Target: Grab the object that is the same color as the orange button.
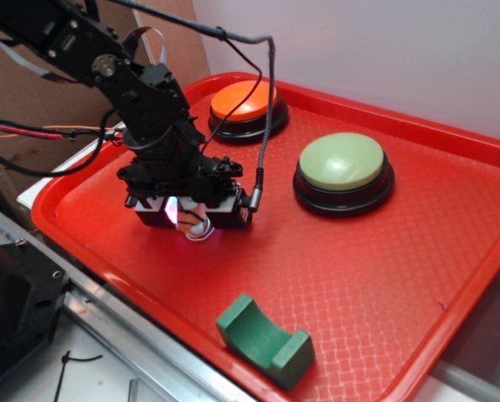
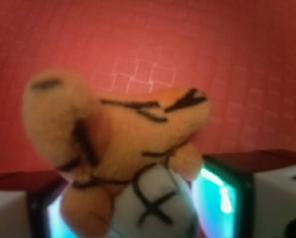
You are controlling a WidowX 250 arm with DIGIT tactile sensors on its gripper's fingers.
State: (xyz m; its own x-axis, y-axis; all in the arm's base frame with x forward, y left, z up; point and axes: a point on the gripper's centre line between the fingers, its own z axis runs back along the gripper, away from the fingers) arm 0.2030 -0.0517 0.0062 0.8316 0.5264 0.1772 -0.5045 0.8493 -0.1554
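Note:
The small plush tiger [image 2: 133, 134], orange with black stripes and a white belly marked with a black cross, fills the wrist view between my glowing pads [image 2: 219, 198]. Both pads press against its sides, so my gripper [image 2: 133, 218] is shut on it. In the exterior view my gripper [image 1: 189, 219] hangs low over the left part of the red tray [image 1: 358, 276]. Only a bit of the tiger [image 1: 198, 224] and its white loop peek out below the fingers. The orange button [image 1: 243, 100] sits at the tray's back, behind my arm.
A pale green domed button [image 1: 343, 163] stands at the back right of the tray. A green curved block [image 1: 265, 342] lies near the front rim. A coiled black cable [image 1: 266, 109] hangs from my arm past the orange button. Cardboard stands to the left.

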